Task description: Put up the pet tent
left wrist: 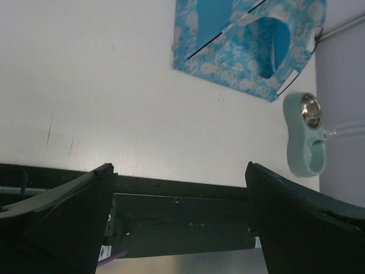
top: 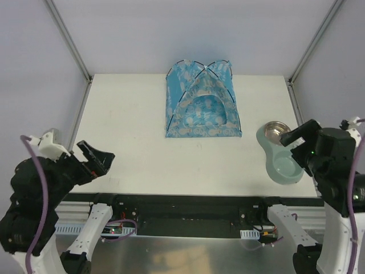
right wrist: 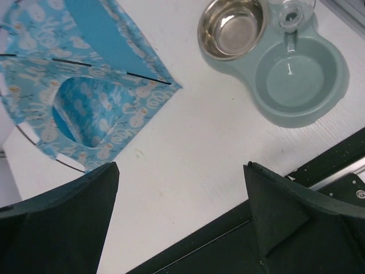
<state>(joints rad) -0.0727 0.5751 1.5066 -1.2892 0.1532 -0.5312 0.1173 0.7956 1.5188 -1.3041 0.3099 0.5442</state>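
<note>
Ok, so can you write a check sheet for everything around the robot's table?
Surface: white table, a few faint scuffs.
Job's things: tent stands at the far middle, doorway facing the arms.
Clutter: pale green feeder at the right edge, steel bowl in it.
Grippers: left gripper open, right gripper open, both hold nothing.
Cables: purple cable along the left arm, off the table.
Surroundings: grey walls, metal frame posts.
</note>
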